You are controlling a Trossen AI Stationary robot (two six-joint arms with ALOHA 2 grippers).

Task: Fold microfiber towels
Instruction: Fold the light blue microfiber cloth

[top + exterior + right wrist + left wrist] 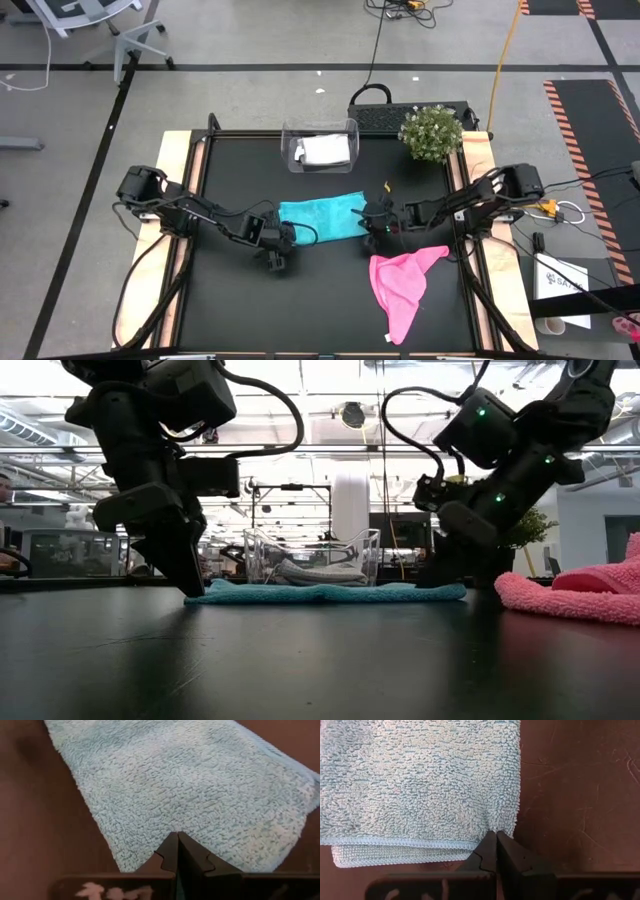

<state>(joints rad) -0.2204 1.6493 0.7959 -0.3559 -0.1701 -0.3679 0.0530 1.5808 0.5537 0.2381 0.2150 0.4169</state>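
A teal towel (320,215) lies flat on the black mat, folded over, with a lower layer (395,856) showing past its hemmed edge. My left gripper (281,243) is shut at the towel's left near corner. My right gripper (372,232) is shut, its tips down on the towel's right part. A pink towel (405,285) lies crumpled at the near right. A white towel (325,150) lies in the clear bin (318,128) at the back. My left gripper pinches the teal towel's side edge close to a corner (492,826), only at the fingertips; the pile puckers there. The fingers slant steeply down. The towel stays flat on the mat. My right gripper sets its shut fingertips (170,845) on the towel's top, slanting down; whether any cloth is pinched cannot be told.
A potted plant (430,132) stands at the back right, beside a black box (385,110). Bare black mat (300,310) lies in front of the teal towel. Wooden borders (172,190) run along both sides of the mat.
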